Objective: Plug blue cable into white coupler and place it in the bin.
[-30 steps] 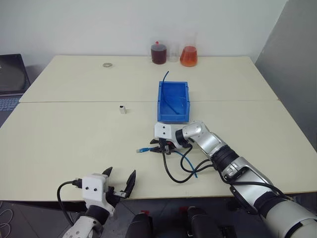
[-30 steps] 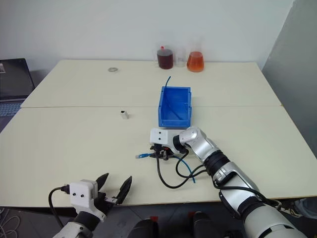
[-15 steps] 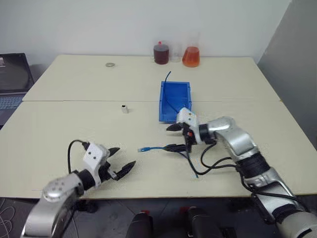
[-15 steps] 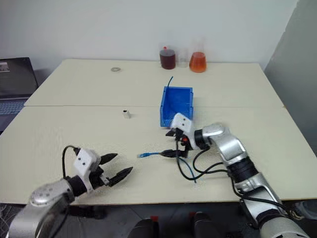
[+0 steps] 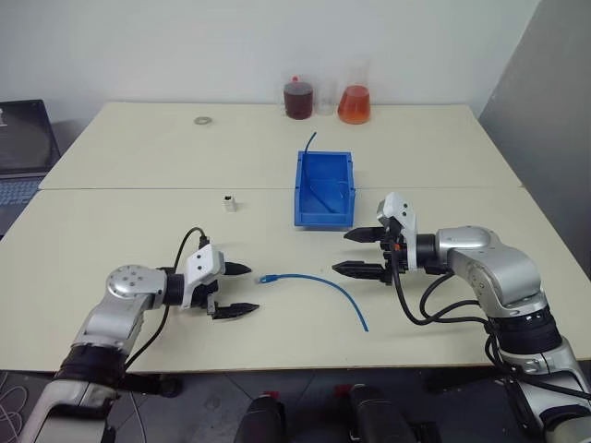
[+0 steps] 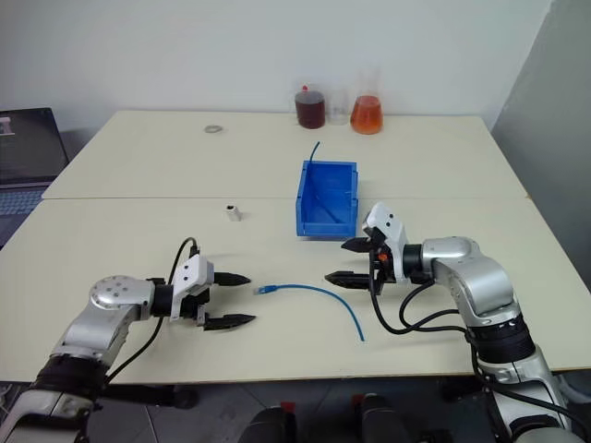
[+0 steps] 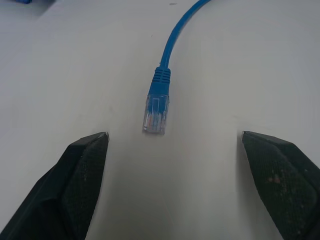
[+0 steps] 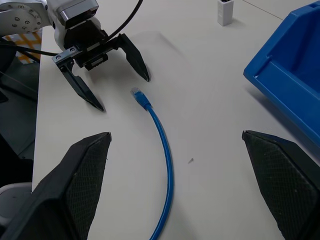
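Cable (image 5: 319, 280) lies loose on the table (image 5: 138, 231), held by neither hand, its clear plug (image 7: 155, 112) pointing toward my left hand (image 5: 233, 290). That hand sits just short of the plug with its fingers wide apart, and the wrist view shows the plug lined up between them. My right hand (image 5: 362, 252) hovers near the cable's far stretch, fingers also spread and holding nothing. Coupler (image 5: 227, 200) stands upright farther back on the table, well apart from the cable. Bin (image 5: 322, 189) sits beyond the right hand and has a short dark-blue wire (image 5: 314, 189) in it.

I judge the step in hand to be the left hand's pickup of the plug end. To do it well, I would advance until the blue boot behind the plug sits between the pads, then close there, leaving the clear tip free for insertion. Low, level approach matters, because the cable is light and a nudge will push it away.
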Robot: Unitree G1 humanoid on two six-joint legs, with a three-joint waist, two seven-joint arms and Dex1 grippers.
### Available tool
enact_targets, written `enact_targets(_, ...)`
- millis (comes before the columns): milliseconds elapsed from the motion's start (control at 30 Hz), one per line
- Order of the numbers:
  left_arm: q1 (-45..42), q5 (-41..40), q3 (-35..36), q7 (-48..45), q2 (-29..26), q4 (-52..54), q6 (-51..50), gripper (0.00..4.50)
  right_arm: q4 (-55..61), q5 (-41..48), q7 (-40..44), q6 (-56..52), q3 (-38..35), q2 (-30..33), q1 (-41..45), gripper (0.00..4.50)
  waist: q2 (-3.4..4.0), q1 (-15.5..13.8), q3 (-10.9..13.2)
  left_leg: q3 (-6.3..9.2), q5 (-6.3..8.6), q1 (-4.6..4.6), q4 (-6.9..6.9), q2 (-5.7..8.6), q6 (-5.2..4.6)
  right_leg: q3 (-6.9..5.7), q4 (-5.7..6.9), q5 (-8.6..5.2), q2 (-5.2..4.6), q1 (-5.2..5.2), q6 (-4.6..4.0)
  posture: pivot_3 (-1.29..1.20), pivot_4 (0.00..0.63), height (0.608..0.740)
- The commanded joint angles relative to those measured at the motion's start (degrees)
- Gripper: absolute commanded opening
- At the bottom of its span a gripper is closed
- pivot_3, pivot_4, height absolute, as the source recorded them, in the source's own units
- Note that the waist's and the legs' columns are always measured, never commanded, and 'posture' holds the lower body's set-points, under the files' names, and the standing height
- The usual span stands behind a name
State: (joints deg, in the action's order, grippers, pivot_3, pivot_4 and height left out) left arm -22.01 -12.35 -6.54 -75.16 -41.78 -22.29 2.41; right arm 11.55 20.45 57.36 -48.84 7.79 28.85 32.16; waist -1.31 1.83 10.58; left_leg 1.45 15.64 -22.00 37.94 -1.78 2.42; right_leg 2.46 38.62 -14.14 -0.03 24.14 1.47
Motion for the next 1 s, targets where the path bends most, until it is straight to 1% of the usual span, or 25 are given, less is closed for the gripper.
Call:
enact_targets(33, -1.9, 1.5, -1.0, -1.8, 1.3, -4.2, 3.4, 4.5, 3.2, 1.7, -2.3, -0.5, -2.1, 0.6, -0.5, 4.46, 0.0, -0.1, 0.0, 0.0, 0.0, 0.0, 0.0, 0.01, 0.0, 0.0, 0.0, 0.0, -0.01, 0.0, 0.01, 0.0, 0.15, 0.74)
enact_targets(67, -2.5, 1.6, -1.0, -1.9, 1.8, -5.0, 3.9, 4.5, 3.5, 2.1, -3.0, -0.9, -2.3, 0.6, -0.7, 4.46, 0.0, -0.1, 0.0, 0.0, 0.0, -0.01, 0.01, 0.02, 0.0, 0.0, -0.01, 0.0, -0.02, 0.0, 0.02, 0.0, 0.15, 0.74)
enact_targets(167, -4.1, 2.2, -1.1, -1.9, 3.5, -7.4, 5.5, 3.98, 4.1, 2.7, -4.1, -1.2, -2.1, 1.0, -1.3, 4.5, -0.01, -0.3, 0.0, 0.02, 0.0, -0.01, 0.03, 0.04, 0.0, -0.01, 0.0, 0.01, -0.03, -0.03, 0.04, 0.0, 0.15, 0.74)
enact_targets(300, -4.4, 3.0, -1.4, -1.8, 5.0, -8.6, 6.8, 2.89, 3.5, 2.3, -5.7, -0.4, -1.9, 0.7, -1.1, 4.5, -0.01, -0.2, 0.0, 0.02, 0.0, -0.02, 0.05, 0.04, 0.0, 0.01, 0.0, 0.03, -0.03, -0.03, 0.06, 0.0, 0.15, 0.74)
enact_targets(400, -4.2, 3.4, -1.5, -1.7, 5.5, -9.3, 7.3, 2.2, 2.8, 2.3, -6.8, -0.2, -1.9, 0.3, -0.7, 4.5, -0.01, -0.1, 0.0, 0.03, 0.0, -0.01, 0.04, 0.04, 0.0, 0.01, 0.0, 0.03, -0.03, -0.02, 0.06, 0.0, 0.15, 0.74)
enact_targets(600, -3.8, 4.0, -1.3, -3.9, 3.5, -10.4, 7.8, 0.85, 1.8, 2.0, -7.2, 0.8, -1.5, 0.6, 0.0, 4.5, -0.01, 0.0, 0.0, 0.03, 0.0, 0.0, 0.04, 0.03, 0.0, 0.01, 0.0, 0.03, -0.02, -0.03, 0.06, 0.0, 0.15, 0.74)
enact_targets(700, -4.8, 4.1, -0.5, -3.5, 2.5, -12.4, 8.0, 0.27, 1.7, 2.1, -7.9, 0.9, -1.5, 0.1, 0.0, 4.5, -0.01, 0.1, 0.0, 0.03, 0.0, 0.02, 0.03, 0.01, -0.01, 0.0, 0.01, 0.03, 0.0, -0.03, 0.06, 0.0, 0.15, 0.74)
enact_targets(833, -4.4, 3.7, -0.2, -4.0, 1.9, -12.3, 7.6, 0.25, 1.9, 2.3, -8.3, 0.9, -1.2, -0.1, -0.1, 4.5, -0.01, 0.5, 0.0, 0.02, -0.01, 0.06, 0.02, -0.04, -0.01, 0.02, 0.06, 0.03, 0.08, -0.02, 0.06, 0.0, 0.15, 0.74)
enact_targets(900, -4.1, 3.2, 0.1, -3.1, 2.2, -11.4, 5.9, 0.25, 2.1, 2.4, -8.5, 0.9, -1.3, -0.4, -0.1, 4.5, -0.01, 0.6, 0.0, 0.03, -0.01, 0.09, 0.02, -0.05, -0.02, 0.03, 0.11, 0.02, 0.09, -0.02, 0.05, 0.0, 0.15, 0.74)
enact_targets(1000, -5.1, 1.0, 1.8, 0.9, 3.3, -7.0, -3.0, 0.25, 3.4, 5.4, -13.0, -3.3, -5.6, -3.7, 2.1, 4.5, -0.01, 0.7, 0.0, 0.04, -0.01, 0.1, 0.03, -0.05, -0.02, 0.03, 0.15, 0.02, 0.09, -0.02, 0.05, 0.0, 0.15, 0.74)
